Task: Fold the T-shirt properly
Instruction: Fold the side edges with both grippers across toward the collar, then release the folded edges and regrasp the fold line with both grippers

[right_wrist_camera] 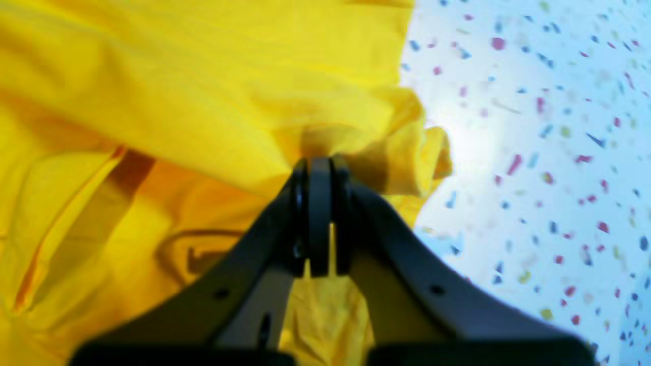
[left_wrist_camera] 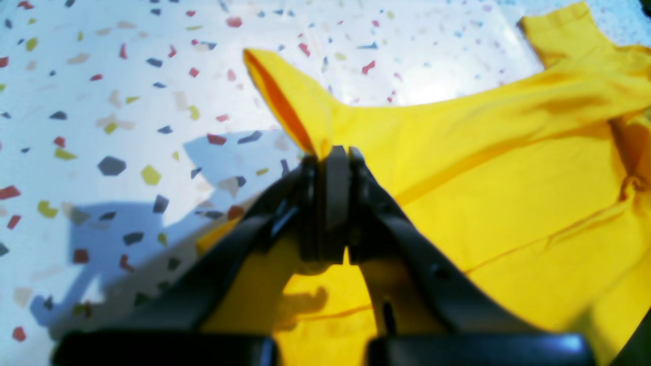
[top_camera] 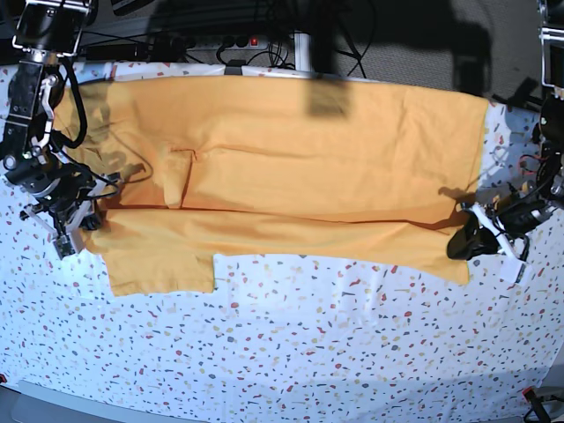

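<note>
the t-shirt (top_camera: 291,167) lies spread along the far edge of my speckled tablecloth (top_camera: 300,344), its near edge folded up. my left gripper (left_wrist_camera: 333,152) pinches a fabric corner at the right edge; my right gripper (right_wrist_camera: 318,162) clamps bunched cloth at the left edge.

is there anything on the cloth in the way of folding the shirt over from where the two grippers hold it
Nothing visible. The left gripper and the right gripper are each shut on an edge of the T-shirt, and only the bare speckled tablecloth lies around it.
</note>
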Robot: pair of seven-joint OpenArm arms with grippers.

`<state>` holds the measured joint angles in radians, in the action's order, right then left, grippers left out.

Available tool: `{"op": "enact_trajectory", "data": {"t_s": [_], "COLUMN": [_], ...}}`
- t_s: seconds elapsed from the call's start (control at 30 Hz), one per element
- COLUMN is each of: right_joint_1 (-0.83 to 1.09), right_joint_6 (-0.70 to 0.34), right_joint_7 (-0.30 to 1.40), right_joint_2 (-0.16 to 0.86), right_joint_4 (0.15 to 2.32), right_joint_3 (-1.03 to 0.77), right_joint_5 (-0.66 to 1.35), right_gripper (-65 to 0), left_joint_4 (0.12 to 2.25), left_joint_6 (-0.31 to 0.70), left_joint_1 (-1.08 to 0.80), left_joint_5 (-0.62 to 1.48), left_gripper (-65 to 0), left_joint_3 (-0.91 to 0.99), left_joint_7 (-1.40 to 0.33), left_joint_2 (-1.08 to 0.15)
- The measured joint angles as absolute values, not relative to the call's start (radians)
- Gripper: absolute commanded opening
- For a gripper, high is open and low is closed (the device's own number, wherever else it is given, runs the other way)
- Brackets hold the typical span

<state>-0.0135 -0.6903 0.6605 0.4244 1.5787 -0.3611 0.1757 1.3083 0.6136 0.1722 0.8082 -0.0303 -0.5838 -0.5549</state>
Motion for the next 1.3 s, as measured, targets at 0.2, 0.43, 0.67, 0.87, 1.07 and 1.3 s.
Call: {"op": "enact_trajectory", "data": {"t_s": [0.2, 0.43, 0.67, 0.87, 1.07, 1.3], "right_joint_1": [-0.013, -0.012, 0.016, 0.014, 0.014, -0.049], "right_joint_6": [-0.69, -0.69, -0.69, -0.69, -0.69, -0.69], "right_joint_7": [0.683, 0.722, 0.805, 0.866, 0.866, 0.754], "right_joint_2": [0.425, 0.424, 0.424, 0.424, 0.424, 0.424], "right_joint_4": [1.579, 1.579, 1.579, 1.579, 1.579, 1.579], "right_joint_3": [-0.419, -0.419, -0.419, -0.419, -0.419, -0.419], "right_joint_5": [0.213, 0.216, 0.22, 0.239, 0.239, 0.378], "right_gripper": [-65.0, -65.0, -61.8, -35.3, -35.1, -35.1], "left_joint_4": [1.312, 1.312, 1.312, 1.312, 1.312, 1.312], "left_joint_6": [0.614, 0.614, 0.614, 0.614, 0.614, 0.614], "left_joint_1": [0.175, 0.175, 0.175, 0.175, 0.175, 0.175], "left_joint_5": [0.809, 0.81, 0.81, 0.81, 0.811, 0.815], "left_gripper": [-65.0, -65.0, -65.0, -44.4, -40.2, -40.2], "left_joint_3": [-0.03, -0.03, -0.03, -0.03, -0.03, -0.03], "left_joint_7": [-0.615, -0.717, -0.734, -0.849, -0.964, -0.861], "left_joint_2": [-0.584, -0.582, -0.582, -0.582, -0.582, -0.582]}}
